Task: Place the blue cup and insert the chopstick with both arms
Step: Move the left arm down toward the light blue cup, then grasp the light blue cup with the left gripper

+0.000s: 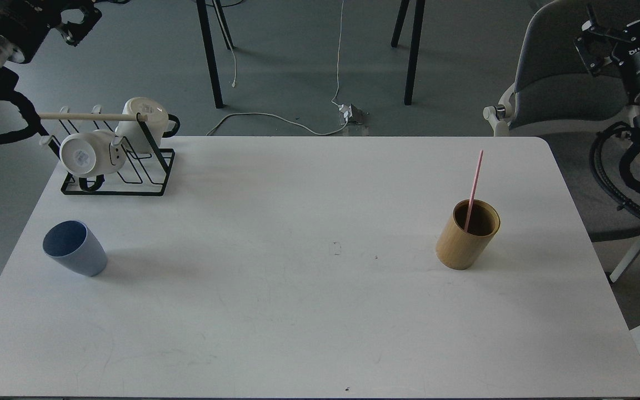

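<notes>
blue cup [74,248] and chopstick [473,189] well apart from raised grippers, finger state unclear

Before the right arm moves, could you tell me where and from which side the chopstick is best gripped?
Likely the free upper part of the chopstick, taken from above or from the right. Its lower end sits inside the bamboo holder, whose rim blocks a lower grip, and it leans up and away, clear of everything else.

White tabletop [309,311] with rounded corners on a grey floor [298,66]. Beyond it, dark furniture legs [209,55] and a white cable [275,116] running to a plug block [351,113]; a grey chair [553,66] stands at right. Even, diffuse light.
</notes>
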`<control>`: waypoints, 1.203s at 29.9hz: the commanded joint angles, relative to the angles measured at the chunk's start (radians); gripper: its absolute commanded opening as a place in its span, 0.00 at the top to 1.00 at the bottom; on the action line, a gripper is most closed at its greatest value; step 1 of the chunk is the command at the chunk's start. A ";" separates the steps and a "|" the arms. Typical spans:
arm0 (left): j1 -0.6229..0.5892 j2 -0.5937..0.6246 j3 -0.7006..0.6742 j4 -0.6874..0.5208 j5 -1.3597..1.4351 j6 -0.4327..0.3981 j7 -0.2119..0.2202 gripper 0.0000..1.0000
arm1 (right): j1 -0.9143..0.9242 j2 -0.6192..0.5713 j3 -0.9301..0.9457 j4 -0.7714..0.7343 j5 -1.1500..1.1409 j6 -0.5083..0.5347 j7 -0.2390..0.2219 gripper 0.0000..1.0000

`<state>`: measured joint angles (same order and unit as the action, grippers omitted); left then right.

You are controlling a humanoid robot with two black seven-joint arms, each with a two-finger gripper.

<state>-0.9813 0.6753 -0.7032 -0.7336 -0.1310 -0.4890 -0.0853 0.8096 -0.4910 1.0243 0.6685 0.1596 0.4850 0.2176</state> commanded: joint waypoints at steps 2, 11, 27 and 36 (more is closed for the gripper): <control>0.009 0.078 0.010 -0.153 0.363 0.000 -0.004 0.00 | -0.004 -0.001 0.000 -0.012 0.000 0.004 0.002 0.00; 0.141 0.343 0.033 -0.572 0.960 0.000 -0.044 0.01 | -0.026 -0.001 -0.009 -0.044 -0.002 0.004 0.003 0.00; 0.260 0.599 0.411 -0.597 1.619 0.212 -0.293 0.07 | -0.038 -0.001 0.017 -0.087 0.000 0.004 0.054 0.00; 0.276 0.425 0.571 -0.250 1.703 0.395 -0.335 0.17 | -0.035 0.000 0.022 -0.086 0.000 0.004 0.054 0.00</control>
<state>-0.7077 1.1706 -0.1489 -1.0902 1.5363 -0.1157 -0.3997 0.7733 -0.4924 1.0461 0.5829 0.1596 0.4888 0.2715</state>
